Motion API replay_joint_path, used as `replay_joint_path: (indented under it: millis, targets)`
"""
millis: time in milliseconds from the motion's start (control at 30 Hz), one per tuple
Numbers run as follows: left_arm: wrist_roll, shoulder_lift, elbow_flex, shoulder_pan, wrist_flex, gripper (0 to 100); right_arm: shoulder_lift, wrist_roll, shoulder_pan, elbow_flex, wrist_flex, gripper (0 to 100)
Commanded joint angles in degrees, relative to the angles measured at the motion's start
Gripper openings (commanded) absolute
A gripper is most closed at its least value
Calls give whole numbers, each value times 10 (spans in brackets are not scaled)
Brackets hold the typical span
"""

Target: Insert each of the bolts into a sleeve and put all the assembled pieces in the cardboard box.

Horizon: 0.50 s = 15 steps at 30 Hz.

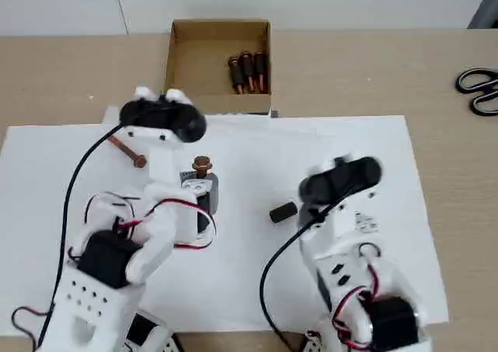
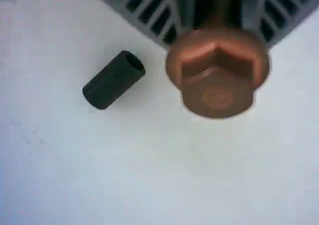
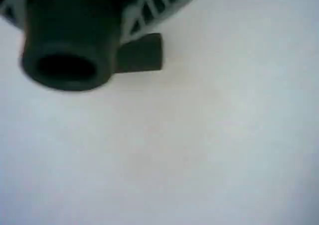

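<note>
My left gripper (image 1: 201, 184) is shut on a copper bolt (image 1: 201, 165), whose hex head (image 2: 217, 73) faces the left wrist camera. A black sleeve (image 1: 283, 211) lies loose on the white paper between the arms, and the left wrist view also shows this sleeve (image 2: 113, 79) beside the bolt. My right gripper (image 3: 70, 13) is shut on another black sleeve (image 3: 64, 46), its open bore towards the camera, with the loose sleeve (image 3: 142, 53) just behind it. A second bolt (image 1: 128, 151) lies on the paper by the left arm. The cardboard box (image 1: 187, 56) holds three assembled pieces (image 1: 247, 72).
White paper (image 1: 389, 157) covers the tan table under both arms. Scissors (image 1: 478, 89) lie at the far right edge. The box stands at the back, just beyond the paper's far edge. The right arm's black camera (image 1: 340, 180) hangs over its gripper.
</note>
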<state>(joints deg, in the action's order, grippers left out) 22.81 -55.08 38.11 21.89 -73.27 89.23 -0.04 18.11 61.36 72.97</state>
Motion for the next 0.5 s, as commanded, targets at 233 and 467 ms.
replay_joint_path:
  millis: [233, 467]
  targets:
    - [91, -178, 205, 0, 223, 6, 143, -4, 131, 137, -96, 3]
    - [131, -276, 298, -22, 278, 6, 146, -4, 196, 153, -107, 3]
